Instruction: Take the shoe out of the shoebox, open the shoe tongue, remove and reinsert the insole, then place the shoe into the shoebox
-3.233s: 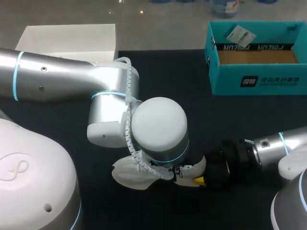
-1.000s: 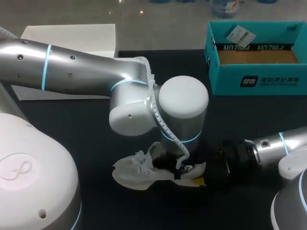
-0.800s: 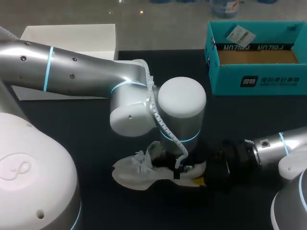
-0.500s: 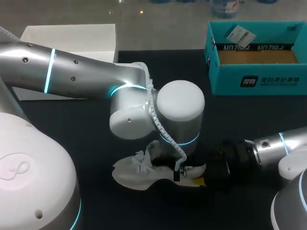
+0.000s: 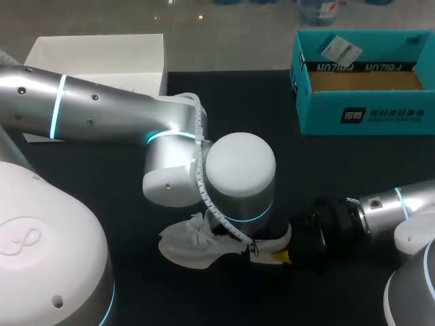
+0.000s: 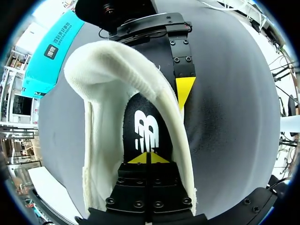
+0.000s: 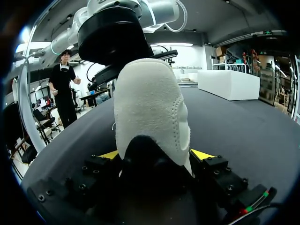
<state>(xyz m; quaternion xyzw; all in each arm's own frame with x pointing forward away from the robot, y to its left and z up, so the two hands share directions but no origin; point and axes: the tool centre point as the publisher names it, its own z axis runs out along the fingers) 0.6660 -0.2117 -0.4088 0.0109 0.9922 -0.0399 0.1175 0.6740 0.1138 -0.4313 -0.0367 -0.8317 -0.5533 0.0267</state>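
Note:
The white shoe (image 5: 185,246) stands upright on the black table, near the front edge. My left arm's wrist hangs over it and hides its middle in the head view. In the left wrist view my left gripper (image 6: 147,158) is inside the shoe (image 6: 105,70), its yellow tips pinched together on the black insole (image 6: 143,110), whose side edge curls up. My right gripper (image 7: 154,154) has the heel (image 7: 150,103) between its fingers, one on each side; it shows at the heel (image 5: 280,255) in the head view. One right finger (image 6: 184,89) lies against the shoe's side.
The open teal shoebox (image 5: 360,115) stands at the back right with a tag on its rim. A white lid (image 5: 102,54) lies at the back left. Bare black table lies between the shoe and the box.
My left gripper's fingers have closed inside the shoe, and the left wrist has moved down over it. The right arm and the shoe have stayed put.

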